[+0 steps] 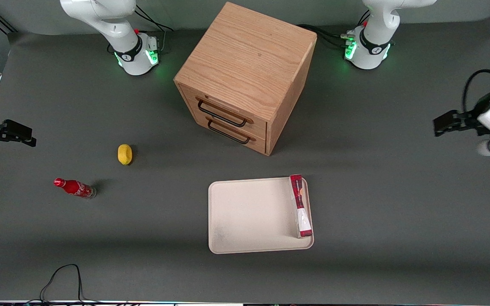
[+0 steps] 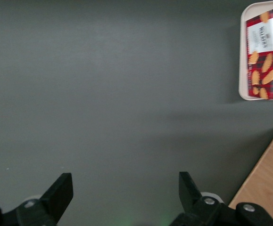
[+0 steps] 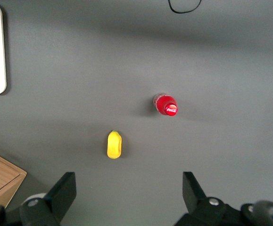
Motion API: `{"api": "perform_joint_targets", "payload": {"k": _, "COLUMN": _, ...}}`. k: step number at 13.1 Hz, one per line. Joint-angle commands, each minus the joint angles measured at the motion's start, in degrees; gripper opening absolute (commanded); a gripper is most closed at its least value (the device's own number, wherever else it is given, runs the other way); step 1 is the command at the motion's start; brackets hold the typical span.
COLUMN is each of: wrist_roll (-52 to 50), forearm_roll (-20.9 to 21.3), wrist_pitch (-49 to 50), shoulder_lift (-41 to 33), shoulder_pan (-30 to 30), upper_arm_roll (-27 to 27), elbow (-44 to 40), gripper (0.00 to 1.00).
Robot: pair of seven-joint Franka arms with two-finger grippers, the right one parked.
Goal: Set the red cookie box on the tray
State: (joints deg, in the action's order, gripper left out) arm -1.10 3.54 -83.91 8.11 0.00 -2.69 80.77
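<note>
The red cookie box [image 1: 300, 206] lies in the cream tray [image 1: 249, 216], along the tray's short rim on the working arm's side. The left wrist view shows the box [image 2: 267, 56] on its long narrow edge in the tray [image 2: 243, 56], red tartan with biscuits printed on it. My gripper [image 1: 442, 124] hangs high above the bare mat toward the working arm's end of the table, well away from the tray. It is open [image 2: 126, 190] with nothing between its fingers.
A wooden drawer cabinet [image 1: 245, 76] with two black handles stands farther from the front camera than the tray. A yellow lemon-like object [image 1: 124, 154] and a small red cola bottle [image 1: 74, 187] sit toward the parked arm's end. A black cable [image 1: 62, 280] loops at the front edge.
</note>
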Motion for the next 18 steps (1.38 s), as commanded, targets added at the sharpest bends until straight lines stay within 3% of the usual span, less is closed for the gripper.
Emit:
{"api": "perform_joint_targets", "payload": {"k": 1, "wrist_roll": 1.63, "forearm_roll": -0.55, "wrist_pitch": -3.34, "shoulder_lift": -2.30, "shoulder_pan": 1.32, "upper_arm_roll": -0.38, "elbow": 4.82, "gripper": 1.00}}
{"api": "perform_joint_targets", "payload": {"k": 8, "wrist_roll": 1.20, "forearm_roll": -1.43, "wrist_pitch": -13.71, "shoulder_lift": -8.27, "shoulder_pan": 0.45, "upper_arm_roll": 1.02, "elbow": 14.48, "gripper": 1.00}}
{"api": "perform_joint_targets", "payload": {"k": 18, "wrist_roll": 0.84, "forearm_roll": -3.28, "wrist_pitch": -7.32, "shoulder_lift": -7.14, "shoulder_pan": -0.79, "upper_arm_roll": 1.02, "elbow": 10.46, "gripper": 1.00}}
